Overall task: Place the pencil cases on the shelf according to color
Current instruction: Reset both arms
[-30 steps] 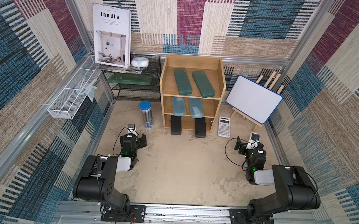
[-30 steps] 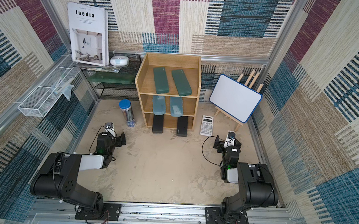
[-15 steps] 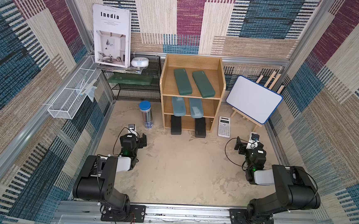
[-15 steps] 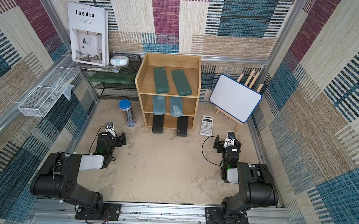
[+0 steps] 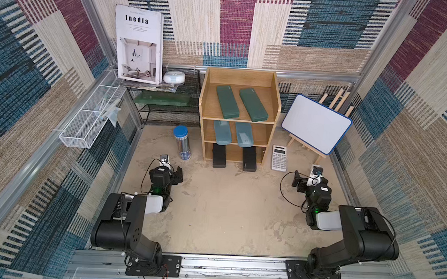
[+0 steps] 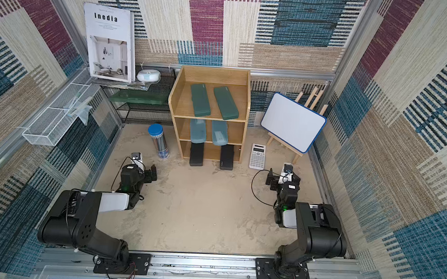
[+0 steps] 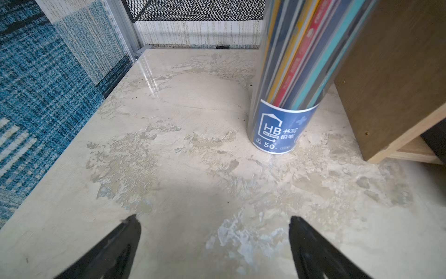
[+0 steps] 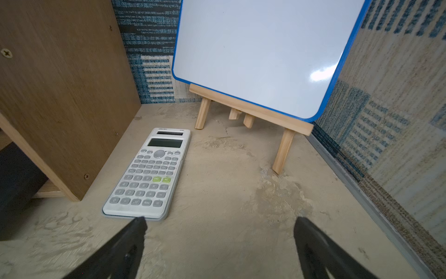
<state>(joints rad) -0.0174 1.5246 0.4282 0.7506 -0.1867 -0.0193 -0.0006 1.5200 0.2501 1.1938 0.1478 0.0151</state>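
**Inspector:** Begin at the arms.

**Onlooker:** Left end effector: jaws spread wide, nothing between them, low over the counter in front of the left corner of the shelf. Right end effector: likewise released and empty, in front of the shelf's right corner.

**Inspector:** And the cases?

**Onlooker:** All six are on the shelf, ahead of both end effectors. Dark green cases on the top tier, teal cases on the middle tier, black cases on the bottom tier with their near ends past the shelf's front edge. Every long axis runs front to back, the green pair slightly skewed. The left arm is nearer the left column, the right arm the right column.

**Inspector:** Anything outstanding?

**Onlooker:** In my judgement, no: one colour per tier. At most, the black pair could be pushed in, straight along their length.

**Inspector:** Surroundings?

**Onlooker:** The counter is mottled beige and patchy. A pencil tube stands just left of the shelf, and a calculator lies just right of it. A whiteboard on an easel stands further right. Woven patterned panels enclose the cell.
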